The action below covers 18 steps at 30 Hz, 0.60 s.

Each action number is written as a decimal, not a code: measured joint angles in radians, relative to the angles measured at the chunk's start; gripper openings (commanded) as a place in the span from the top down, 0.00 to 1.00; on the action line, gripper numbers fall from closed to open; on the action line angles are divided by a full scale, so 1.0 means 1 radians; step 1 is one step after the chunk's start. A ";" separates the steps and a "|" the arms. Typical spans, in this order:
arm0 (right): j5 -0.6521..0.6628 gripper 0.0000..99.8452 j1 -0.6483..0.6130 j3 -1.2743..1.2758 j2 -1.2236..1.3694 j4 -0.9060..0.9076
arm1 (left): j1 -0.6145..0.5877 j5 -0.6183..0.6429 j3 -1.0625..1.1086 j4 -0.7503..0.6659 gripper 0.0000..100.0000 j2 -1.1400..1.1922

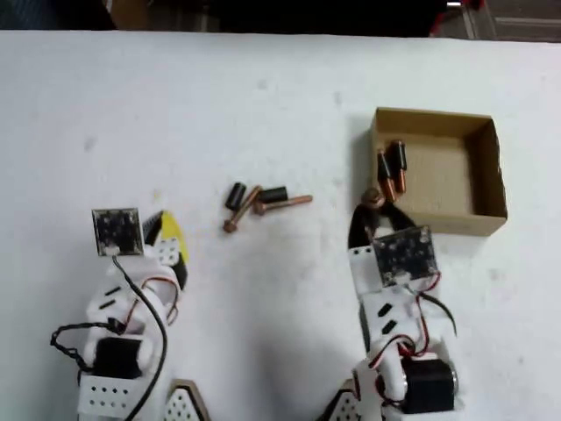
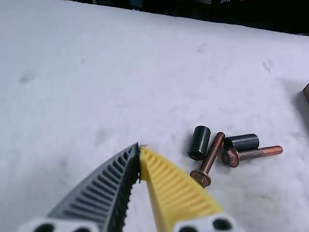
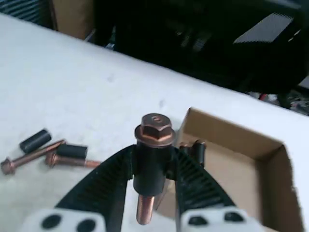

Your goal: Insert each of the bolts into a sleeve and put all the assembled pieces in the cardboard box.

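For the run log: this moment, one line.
right gripper shut on assembled piece beside cardboard box | left gripper shut, empty | in box: two assembled pieces | on table: two bolts, two sleeves

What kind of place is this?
Likely a robotics workbench or lab: two small arms at a white table, loose bolts and sleeves, a cardboard box, one tool gripping a sleeved bolt.

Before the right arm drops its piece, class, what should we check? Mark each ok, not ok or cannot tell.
1. Bolt through sleeve: ok.
2. Right gripper shut on sleeve: ok.
3. Piece above box: not ok, at its left edge.
4. Room in box: ok, two pieces lie by one wall.
5. Left gripper out of the way: ok, shut, far from box.
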 measured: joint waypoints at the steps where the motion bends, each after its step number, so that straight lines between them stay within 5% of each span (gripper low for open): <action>1: 0.000 0.98 0.011 -0.020 0.000 0.000 | 0.000 0.000 0.000 0.000 0.98 0.000; 18: 0.000 0.98 0.051 -0.195 0.011 0.000 | 0.000 0.000 0.000 0.000 0.98 0.000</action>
